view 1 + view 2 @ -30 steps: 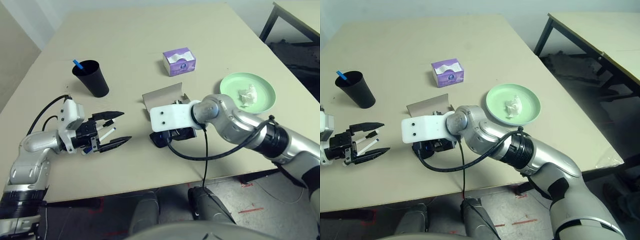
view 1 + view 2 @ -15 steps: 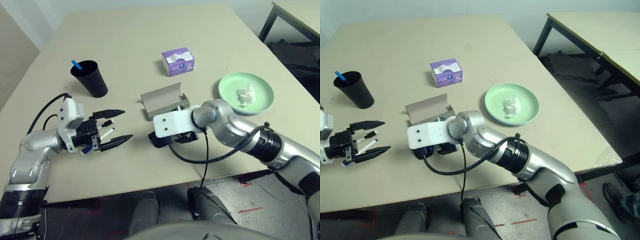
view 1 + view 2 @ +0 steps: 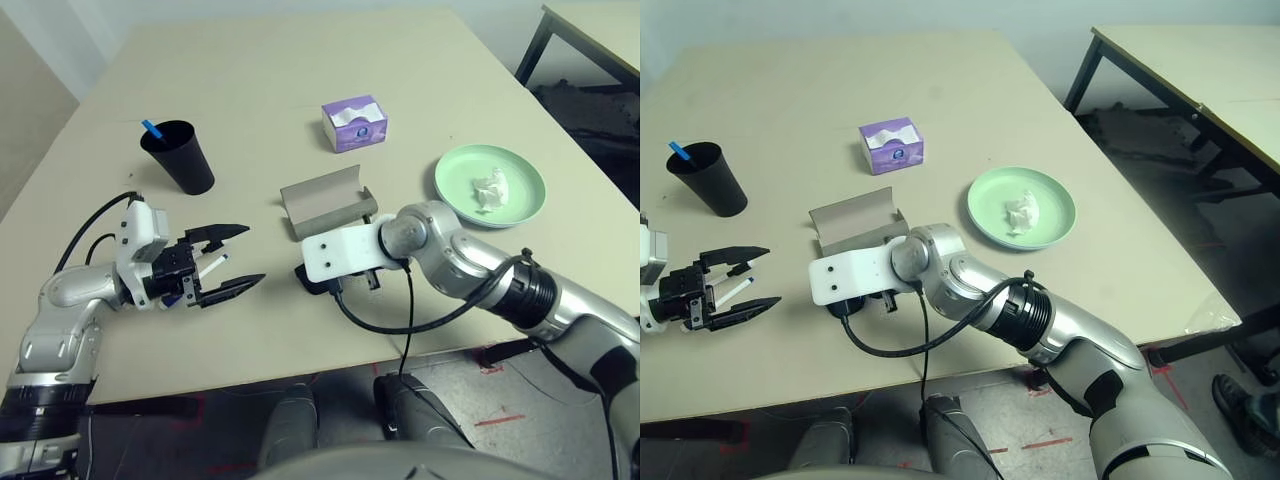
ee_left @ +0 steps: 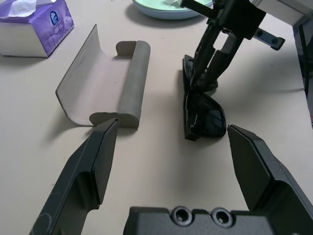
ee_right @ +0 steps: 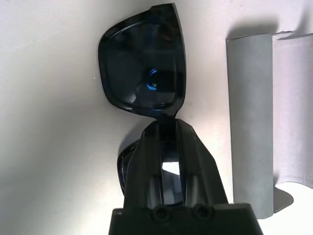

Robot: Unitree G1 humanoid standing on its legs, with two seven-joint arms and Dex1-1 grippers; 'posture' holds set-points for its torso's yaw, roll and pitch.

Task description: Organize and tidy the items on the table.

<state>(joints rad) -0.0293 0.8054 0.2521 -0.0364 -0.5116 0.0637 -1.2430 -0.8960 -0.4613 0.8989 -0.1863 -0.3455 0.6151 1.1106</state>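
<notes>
The black sunglasses (image 4: pixel 203 115) lie folded on the table (image 3: pixel 270 70), just in front of the open grey glasses case (image 3: pixel 325 203). My right gripper (image 5: pixel 165 125) is shut on their bridge, pointing down at them. My left gripper (image 3: pixel 252 254) hovers open at the front left, aimed at the sunglasses, with a white marker (image 3: pixel 210 263) lying between its fingers. The black cup (image 3: pixel 185 160) holds a blue-capped marker (image 3: pixel 151 128). A crumpled white tissue (image 3: pixel 490 190) rests on the green plate (image 3: pixel 455 180). The purple tissue box (image 3: pixel 353 123) stands further back.
A dark-framed second table (image 3: pixel 590 25) stands at the far right with floor between. The table's front edge (image 3: pixel 300 370) runs close below both grippers. My right forearm (image 3: pixel 470 265) reaches across the front right of the table.
My right gripper has closed on the sunglasses and its wrist has moved down a little. The left arm has barely moved.
</notes>
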